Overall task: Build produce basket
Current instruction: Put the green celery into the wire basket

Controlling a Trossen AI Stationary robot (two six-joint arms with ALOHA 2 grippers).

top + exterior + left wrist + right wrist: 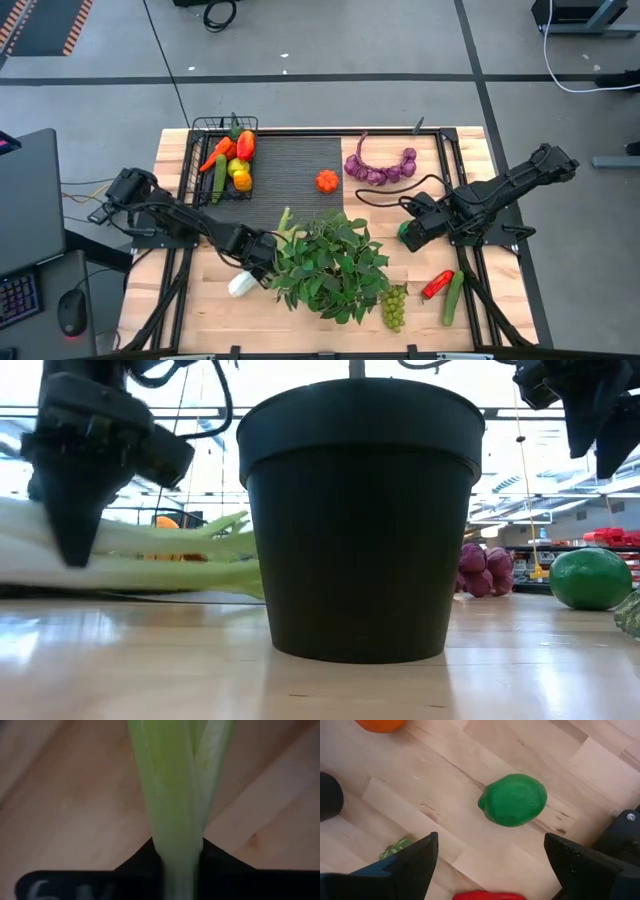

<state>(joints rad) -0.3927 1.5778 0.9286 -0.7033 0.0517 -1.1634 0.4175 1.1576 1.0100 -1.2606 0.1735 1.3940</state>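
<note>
Left gripper (258, 255) is pinched on the celery (262, 260), lower left of centre. Its stalk runs diagonally; the basket (201, 128) lies upper left. Right gripper (412, 228) hangs wide open over the lime (513, 800).

cucumbers (219, 177) 2 | red peppers (245, 145) maybe 3 | orange (327, 181) 1 | lime (513, 800) 1 | basket (197, 127) 1

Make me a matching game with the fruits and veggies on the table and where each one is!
Things:
1. round green lime
2. pale green celery stalk
3. string of purple bulbs
4. bunch of green grapes

Places:
A. between the left gripper fingers
B. near the table's front edge
C. below the open right gripper
D. beside the dark ribbed mat

Pairs: 1-C, 2-A, 3-D, 4-B
</note>
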